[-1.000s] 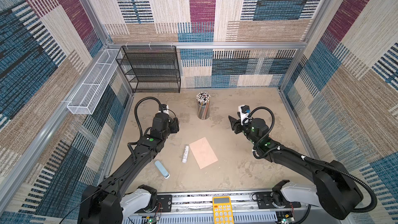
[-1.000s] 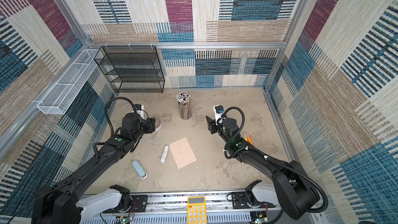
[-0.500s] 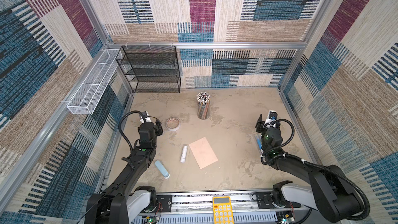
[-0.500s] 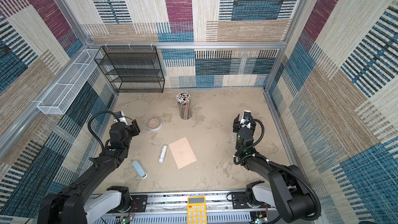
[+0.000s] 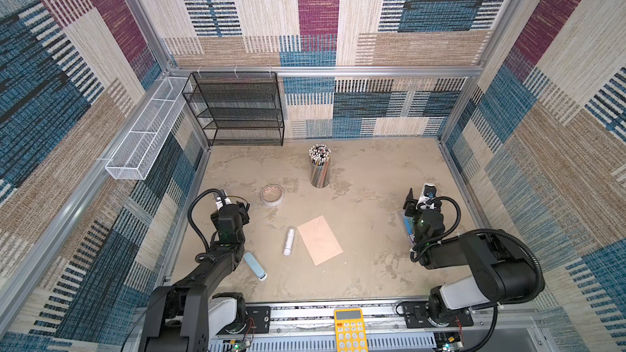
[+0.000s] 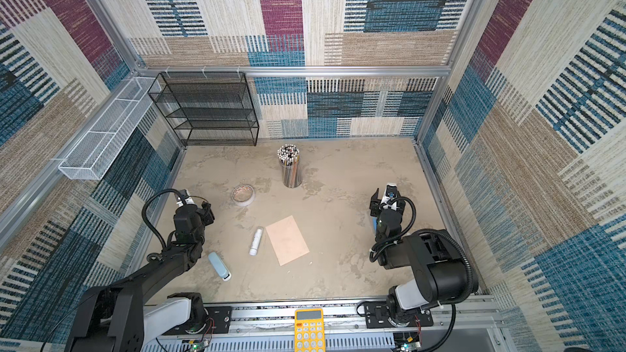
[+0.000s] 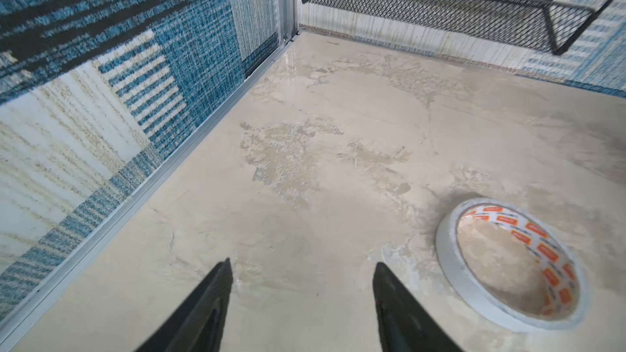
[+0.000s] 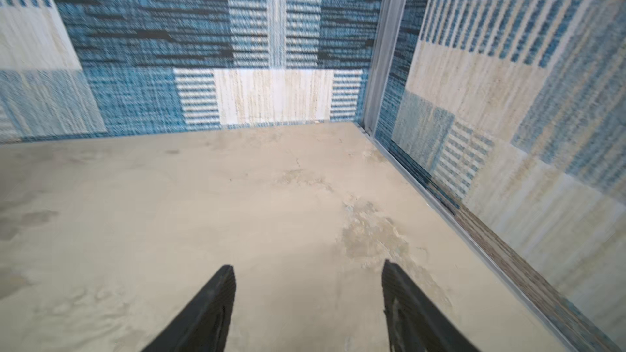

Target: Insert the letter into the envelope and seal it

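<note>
The envelope (image 5: 319, 240) (image 6: 287, 240) lies flat in the middle of the table as a plain peach rectangle, with no flap showing. The letter is out of view. My left gripper (image 5: 242, 205) (image 6: 207, 208) hovers near the left wall, well left of the envelope. In the left wrist view it (image 7: 301, 267) is open over bare table with nothing between its fingers. My right gripper (image 5: 409, 200) (image 6: 373, 202) is near the right wall, far from the envelope. In the right wrist view it (image 8: 308, 269) is also open and empty.
A tape roll (image 5: 272, 194) (image 7: 508, 259) lies just right of my left gripper. A pencil cup (image 5: 319, 169) stands behind the envelope, a white tube (image 5: 288, 241) lies beside it, and a pale blue case (image 5: 254, 265) lies by the left arm. A black mesh shelf (image 5: 237, 110) fills the back left, and a yellow calculator (image 5: 350, 330) sits on the front rail.
Both arms have drawn back from the middle toward their side walls. The tape roll, hidden behind the left arm before, now shows. The envelope has not moved.
</note>
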You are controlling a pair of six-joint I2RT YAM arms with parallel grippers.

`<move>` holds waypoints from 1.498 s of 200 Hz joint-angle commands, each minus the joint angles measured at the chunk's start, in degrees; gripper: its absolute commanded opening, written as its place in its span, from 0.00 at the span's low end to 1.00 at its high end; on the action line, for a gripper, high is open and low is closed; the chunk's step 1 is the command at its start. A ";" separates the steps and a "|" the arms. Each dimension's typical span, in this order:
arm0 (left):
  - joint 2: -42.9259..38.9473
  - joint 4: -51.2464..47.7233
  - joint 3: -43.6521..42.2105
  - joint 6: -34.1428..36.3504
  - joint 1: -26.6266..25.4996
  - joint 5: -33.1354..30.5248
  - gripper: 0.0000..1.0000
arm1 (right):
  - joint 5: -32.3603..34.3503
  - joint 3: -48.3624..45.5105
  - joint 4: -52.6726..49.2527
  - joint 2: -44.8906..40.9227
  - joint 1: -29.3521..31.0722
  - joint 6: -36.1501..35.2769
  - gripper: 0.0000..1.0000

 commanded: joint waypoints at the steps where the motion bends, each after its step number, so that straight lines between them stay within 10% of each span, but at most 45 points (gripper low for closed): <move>1: 3.33 11.39 -0.67 1.89 1.56 3.90 0.68 | -6.17 0.59 2.15 0.09 -1.09 -0.05 0.71; 88: 18.32 19.96 3.72 7.06 3.00 19.41 0.63 | -20.20 0.29 2.98 2.63 -7.85 3.51 0.77; 111: 18.54 18.09 4.87 6.92 2.91 18.73 0.63 | -20.11 0.02 4.16 3.14 -7.86 3.33 1.00; 122: 17.50 12.70 6.58 6.58 2.91 18.56 0.99 | -20.18 -0.02 3.83 2.77 -7.86 3.40 1.00; 299: 18.45 10.69 8.58 10.19 0.89 20.72 1.00 | -20.19 0.31 3.39 2.99 -7.86 3.38 1.00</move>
